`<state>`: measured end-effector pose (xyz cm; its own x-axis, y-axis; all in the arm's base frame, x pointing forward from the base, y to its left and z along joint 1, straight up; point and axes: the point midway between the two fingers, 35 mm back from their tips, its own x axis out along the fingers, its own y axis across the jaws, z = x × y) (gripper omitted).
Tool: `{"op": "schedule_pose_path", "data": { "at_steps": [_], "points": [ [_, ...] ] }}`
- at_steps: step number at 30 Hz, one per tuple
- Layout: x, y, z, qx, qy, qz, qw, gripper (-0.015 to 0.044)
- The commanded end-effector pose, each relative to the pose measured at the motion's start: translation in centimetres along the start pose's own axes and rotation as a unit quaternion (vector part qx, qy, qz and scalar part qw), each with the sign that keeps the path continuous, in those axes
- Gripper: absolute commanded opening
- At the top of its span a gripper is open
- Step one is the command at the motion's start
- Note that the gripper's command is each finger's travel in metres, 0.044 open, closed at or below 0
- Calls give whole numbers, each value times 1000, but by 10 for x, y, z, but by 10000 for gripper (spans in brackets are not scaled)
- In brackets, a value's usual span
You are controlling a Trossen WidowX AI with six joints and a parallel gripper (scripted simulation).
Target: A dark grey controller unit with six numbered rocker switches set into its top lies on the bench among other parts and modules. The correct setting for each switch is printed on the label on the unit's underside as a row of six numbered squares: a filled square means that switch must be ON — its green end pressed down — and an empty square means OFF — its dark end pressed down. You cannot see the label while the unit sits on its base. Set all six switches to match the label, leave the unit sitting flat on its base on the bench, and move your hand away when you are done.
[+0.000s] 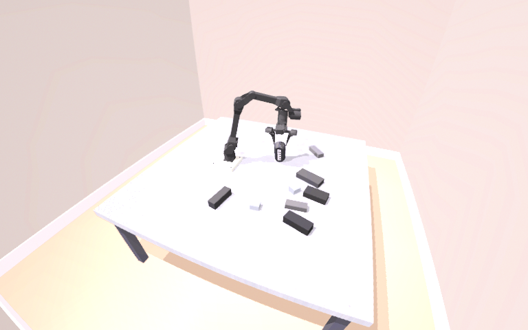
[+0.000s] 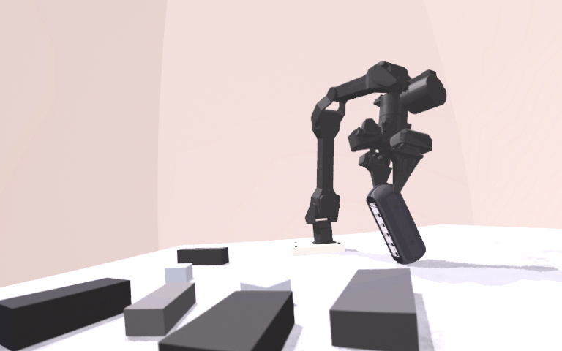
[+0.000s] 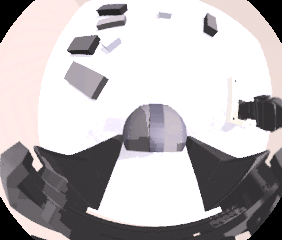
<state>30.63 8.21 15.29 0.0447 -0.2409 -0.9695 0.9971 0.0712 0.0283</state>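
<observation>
The dark grey controller unit point(image 1: 283, 154) point(image 2: 402, 226) point(image 3: 156, 125) hangs steeply tilted below the arm, nearly on end. My gripper point(image 1: 280, 144) point(image 2: 386, 189) point(image 3: 155, 139) is shut on its upper end, one finger on each side. Its lower end is close to the bench top; contact cannot be told. A white label strip point(image 1: 279, 153) point(image 2: 383, 230) with a row of dark marks runs along the face toward the top and exterior views. The marks are too small to read surely. No rocker switches can be made out; the wrist view shows only the unit's rounded upper end.
Dark and grey blocks point(image 1: 309, 177) point(image 2: 373, 300) point(image 3: 86, 80) lie toward the top and exterior views, with two small pale blocks point(image 1: 294, 189) point(image 1: 255, 205). A grey block point(image 1: 315, 151) lies beyond the unit to the right. A black block point(image 1: 220, 197) point(image 2: 203, 255) point(image 3: 210, 24) lies apart. The arm's pale base plate point(image 1: 236, 164) point(image 2: 317, 248) is at left.
</observation>
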Motion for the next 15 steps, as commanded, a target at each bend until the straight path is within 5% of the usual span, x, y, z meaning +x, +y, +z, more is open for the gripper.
{"op": "schedule_pose_path", "data": {
  "at_steps": [1,15],
  "points": [
    [-1,1,-6,0,0,0,1000,336],
    [-5,1,-17,0,8,0,1000,336]
  ]
}}
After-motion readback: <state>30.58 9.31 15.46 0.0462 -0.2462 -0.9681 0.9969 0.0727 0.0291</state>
